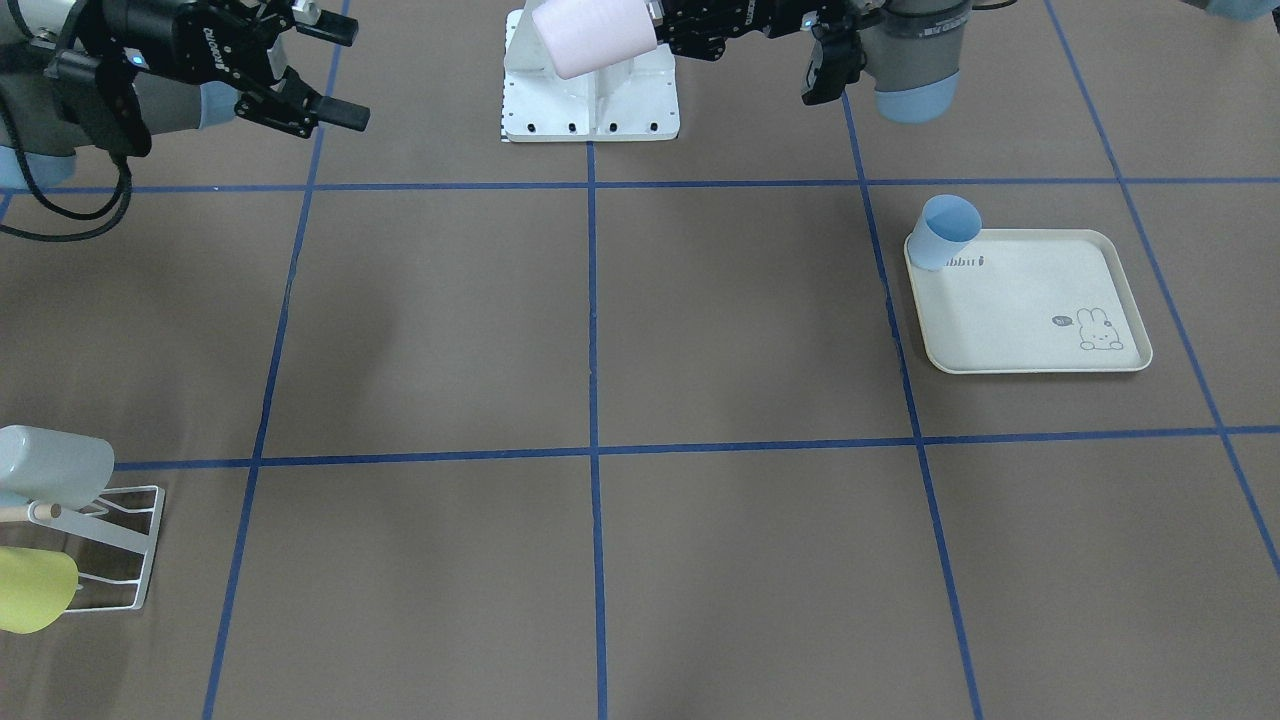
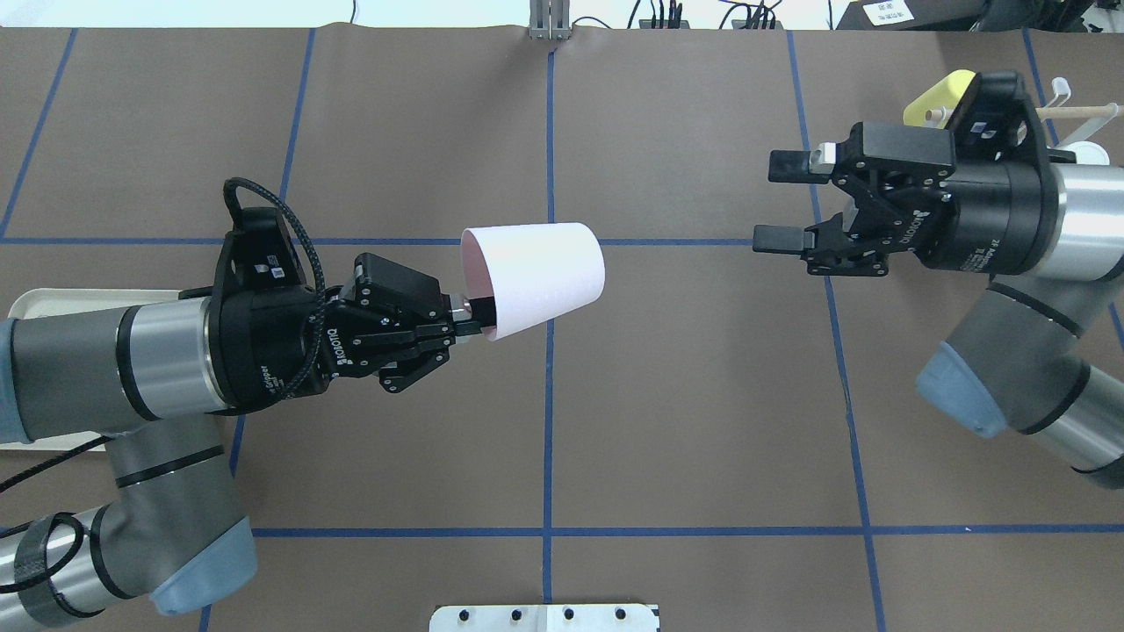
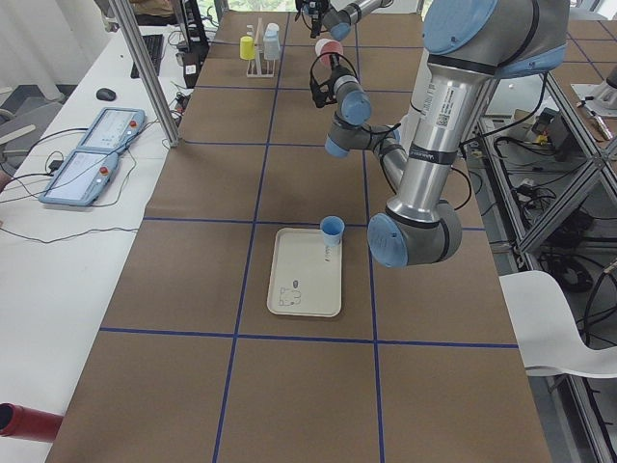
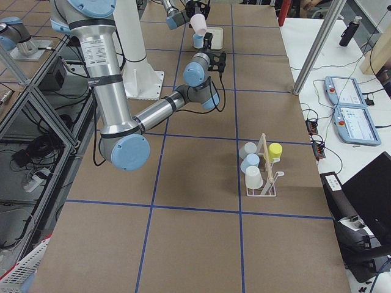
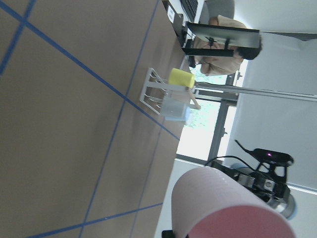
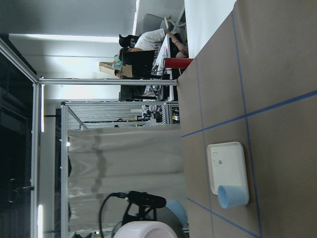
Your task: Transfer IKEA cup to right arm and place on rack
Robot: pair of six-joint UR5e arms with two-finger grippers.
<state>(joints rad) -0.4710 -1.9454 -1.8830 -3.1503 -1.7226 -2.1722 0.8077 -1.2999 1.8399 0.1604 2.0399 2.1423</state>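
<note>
While the left gripper [image 2: 470,320] clamps the rim of the pink cup [image 2: 536,276], that cup hangs in mid-air on its side, straight out ahead of those fingers. Its long axis runs along the line between the two grippers, mouth back toward the left, closed base aimed at the right gripper [image 2: 777,202]. That one's fingers are spread wide, facing the base, well apart from it. The rack [image 1: 140,545] sits behind the right wrist.
</note>
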